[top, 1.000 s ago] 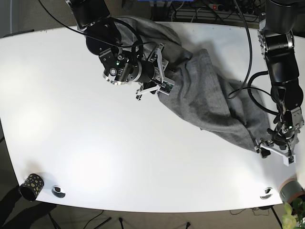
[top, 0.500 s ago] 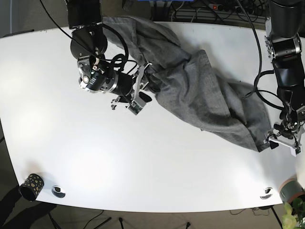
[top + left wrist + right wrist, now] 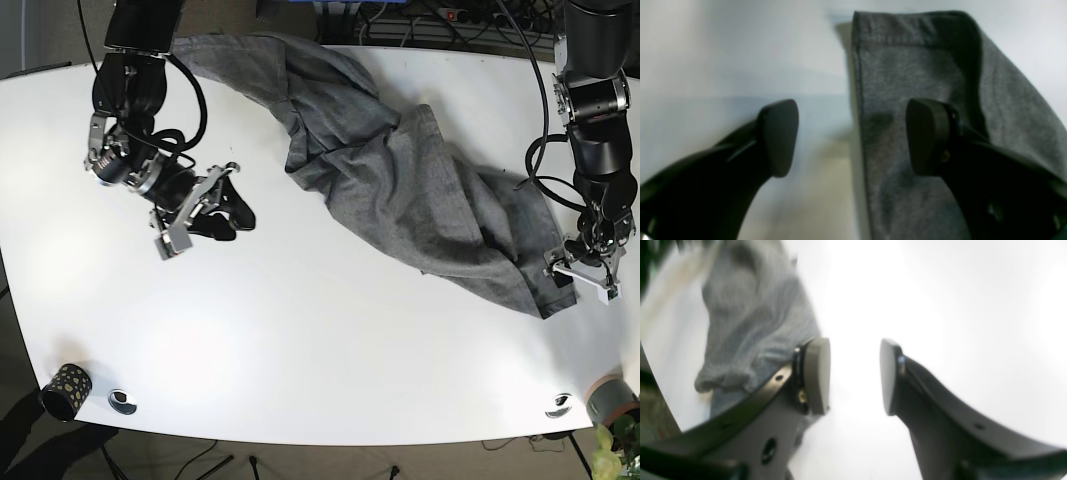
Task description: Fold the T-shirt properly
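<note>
A white table [image 3: 320, 330] fills most of the base view, and a gray T-shirt [image 3: 400, 190] lies rumpled on it in a long band. The band runs from the far edge, left of centre, down to the right side of the table, where it ends in a narrow hemmed corner [image 3: 548, 292].

The right arm [image 3: 125, 110] reaches in from the far left, and its gripper, the right gripper [image 3: 212, 212], sits over bare table left of the shirt, well apart from the cloth. In the right wrist view its jaws stand partly open with only white table between the pads [image 3: 816, 375]; gray fabric shows behind the left finger, not between the two. It holds nothing.

The left arm [image 3: 598, 140] comes down along the right edge. Its gripper, the left gripper [image 3: 582, 275], is at the shirt's near-right corner. In the left wrist view the jaws are spread wide: one pad [image 3: 779, 136] is over bare table, the other is over the gray cloth, and the shirt's stitched edge runs upright between them. The jaws have not closed on the fabric.

A dark speckled cup [image 3: 66, 390] stands at the near-left corner, with a small round cap [image 3: 123, 401] just beside it. Another small round cap [image 3: 560, 405] lies near the near-right corner, close to a gray pot [image 3: 612, 398] at the table's edge.
</note>
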You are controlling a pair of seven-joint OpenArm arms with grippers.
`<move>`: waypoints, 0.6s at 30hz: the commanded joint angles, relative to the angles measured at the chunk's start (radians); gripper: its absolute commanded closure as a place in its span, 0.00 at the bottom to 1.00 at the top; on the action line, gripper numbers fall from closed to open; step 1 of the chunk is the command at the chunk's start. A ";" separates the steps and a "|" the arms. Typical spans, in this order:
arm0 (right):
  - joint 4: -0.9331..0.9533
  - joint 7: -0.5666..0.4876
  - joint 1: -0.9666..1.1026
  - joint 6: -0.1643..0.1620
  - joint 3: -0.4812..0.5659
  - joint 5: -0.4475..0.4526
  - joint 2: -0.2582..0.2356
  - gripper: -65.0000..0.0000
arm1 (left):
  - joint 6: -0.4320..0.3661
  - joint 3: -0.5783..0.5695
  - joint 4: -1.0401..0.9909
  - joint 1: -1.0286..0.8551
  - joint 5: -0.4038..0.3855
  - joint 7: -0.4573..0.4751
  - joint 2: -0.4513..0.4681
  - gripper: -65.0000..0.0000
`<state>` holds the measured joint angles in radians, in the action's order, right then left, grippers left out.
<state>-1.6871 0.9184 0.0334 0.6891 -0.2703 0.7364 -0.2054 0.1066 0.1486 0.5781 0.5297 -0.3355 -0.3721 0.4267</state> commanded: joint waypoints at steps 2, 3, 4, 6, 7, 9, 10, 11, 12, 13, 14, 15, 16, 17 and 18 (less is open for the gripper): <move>-0.018 -0.022 0.021 0.009 -0.082 0.091 -0.047 0.65 | 0.018 0.003 -0.022 0.060 -0.009 0.020 -0.009 0.28; -0.018 -0.022 0.033 0.009 -0.099 0.110 -0.053 0.65 | 0.032 0.003 -0.034 0.066 -0.009 0.020 -0.012 0.28; -0.018 -0.022 0.043 0.009 -0.114 0.128 -0.061 0.65 | 0.049 0.003 -0.048 0.073 -0.009 0.020 -0.013 0.28; -0.023 -0.020 0.076 0.009 -0.145 0.177 -0.079 0.65 | 0.092 0.001 -0.089 0.089 -0.009 0.022 -0.016 0.29; -0.023 -0.020 0.090 0.009 -0.151 0.196 -0.085 0.65 | 0.103 0.001 -0.103 0.094 -0.009 0.023 -0.021 0.30; -0.026 -0.020 0.128 0.009 -0.156 0.240 -0.105 0.65 | 0.120 -0.001 -0.123 0.100 -0.004 0.049 -0.047 0.40; -0.026 -0.020 0.145 0.009 -0.154 0.257 -0.116 0.65 | 0.123 -0.004 -0.123 0.100 -0.003 0.061 -0.056 0.46; -0.034 -0.020 0.162 0.009 -0.149 0.271 -0.125 0.65 | 0.123 -0.005 -0.123 0.100 -0.003 0.072 -0.062 0.54; -0.043 -0.020 0.181 0.009 -0.149 0.279 -0.130 0.65 | 0.123 -0.005 -0.123 0.100 -0.003 0.077 -0.064 0.61; -0.054 -0.020 0.199 0.009 -0.149 0.282 -0.133 0.65 | 0.123 -0.005 -0.123 0.100 -0.003 0.080 -0.064 0.69; -0.071 -0.014 0.222 0.009 -0.148 0.282 -0.133 0.65 | 0.123 -0.005 -0.123 0.100 -0.003 0.080 -0.062 0.79; -0.080 -0.003 0.234 0.009 -0.142 0.282 -0.133 0.65 | 0.124 -0.005 -0.122 0.100 -0.003 0.080 -0.062 0.86; -0.086 0.009 0.244 0.009 -0.136 0.282 -0.134 0.65 | 0.126 -0.005 -0.120 0.100 -0.003 0.080 -0.062 0.91; -0.090 0.021 0.247 0.009 -0.129 0.282 -0.136 0.64 | 0.127 -0.005 -0.119 0.100 -0.003 0.080 -0.062 0.95; -0.095 0.041 0.253 0.009 -0.125 0.282 -0.138 0.60 | 0.127 -0.005 -0.117 0.100 -0.003 0.080 -0.061 0.97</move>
<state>-1.7557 0.9604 0.2928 0.6884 -0.3950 0.9951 -0.3294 0.2268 0.1432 0.4488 0.6094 -0.3382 -0.2825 0.3511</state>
